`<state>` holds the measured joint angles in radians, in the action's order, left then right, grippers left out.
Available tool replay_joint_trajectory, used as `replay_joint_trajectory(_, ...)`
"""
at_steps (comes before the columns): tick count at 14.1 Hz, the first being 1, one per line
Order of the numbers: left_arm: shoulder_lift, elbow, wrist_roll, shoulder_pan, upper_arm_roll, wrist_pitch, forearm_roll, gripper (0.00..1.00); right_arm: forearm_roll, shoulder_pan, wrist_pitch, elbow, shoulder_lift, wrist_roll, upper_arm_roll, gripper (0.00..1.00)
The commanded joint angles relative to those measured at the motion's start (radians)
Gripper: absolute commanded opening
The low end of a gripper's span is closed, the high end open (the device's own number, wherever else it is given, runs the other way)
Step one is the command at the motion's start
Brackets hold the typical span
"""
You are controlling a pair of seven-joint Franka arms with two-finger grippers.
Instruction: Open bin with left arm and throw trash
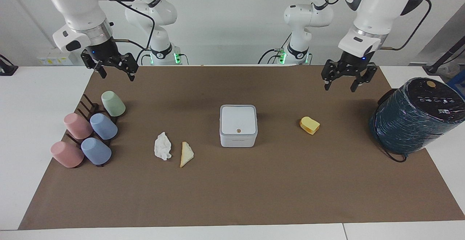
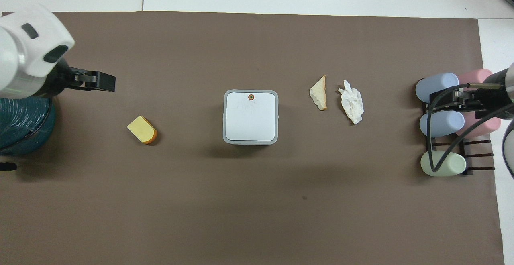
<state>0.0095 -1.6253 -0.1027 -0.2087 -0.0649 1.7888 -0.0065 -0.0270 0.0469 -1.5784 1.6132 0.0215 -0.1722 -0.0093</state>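
Note:
The white square bin [image 1: 238, 125] stands mid-mat with its lid shut and the orange dot on top; it also shows in the overhead view [image 2: 251, 116]. The crumpled paper wad [image 1: 162, 146] [image 2: 351, 102] and the bread wedge [image 1: 186, 154] [image 2: 319, 92] lie side by side toward the right arm's end. The yellow spongy chunk [image 1: 309, 125] [image 2: 142, 129] lies toward the left arm's end. My left gripper [image 1: 339, 87] [image 2: 100, 83] hangs open and empty over the mat, between the chunk and the teal cylinder. My right gripper [image 1: 116, 76] [image 2: 457, 96] hangs open and empty over the cup rack.
A big dark teal wrapped cylinder [image 1: 414, 116] [image 2: 22, 124] stands at the left arm's end of the brown mat [image 1: 232, 196]. A dark rack with several pastel cups [image 1: 91, 134] [image 2: 441, 122] sits at the right arm's end.

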Motion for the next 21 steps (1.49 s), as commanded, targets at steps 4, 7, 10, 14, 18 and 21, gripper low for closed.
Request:
replay_joint_trajectory(4, 0.044, -0.099, -0.192, -0.184, 0.013, 0.203, -0.021, 0.00, -0.007, 0.002, -0.240, 0.131, 0.029, 0.025, 0.006, 1.00)
replay_joint_trajectory(7, 0.141, -0.100, -0.351, -0.273, 0.011, 0.375, -0.056, 0.00, -0.007, 0.004, -0.380, 0.201, 0.003, 0.020, 0.009, 1.00)
replay_joint_trajectory(10, 0.198, -0.114, -0.359, -0.314, 0.011, 0.515, -0.104, 0.00, -0.007, 0.030, -0.518, 0.270, -0.063, 0.023, 0.011, 1.00)
replay_joint_trajectory(14, 0.288, -0.117, -0.361, -0.366, 0.013, 0.610, -0.115, 0.00, -0.007, 0.059, -0.690, 0.292, -0.198, 0.023, 0.011, 1.00)
replay_joint_trajectory(18, 0.296, -0.154, -0.359, -0.371, 0.013, 0.626, -0.115, 0.00, -0.008, 0.077, -0.885, 0.366, -0.271, 0.022, 0.011, 1.00)
replay_joint_trajectory(21, 0.302, -0.244, -0.357, -0.397, 0.013, 0.714, -0.115, 0.00, -0.008, 0.077, -0.948, 0.381, -0.313, 0.019, 0.011, 1.00)
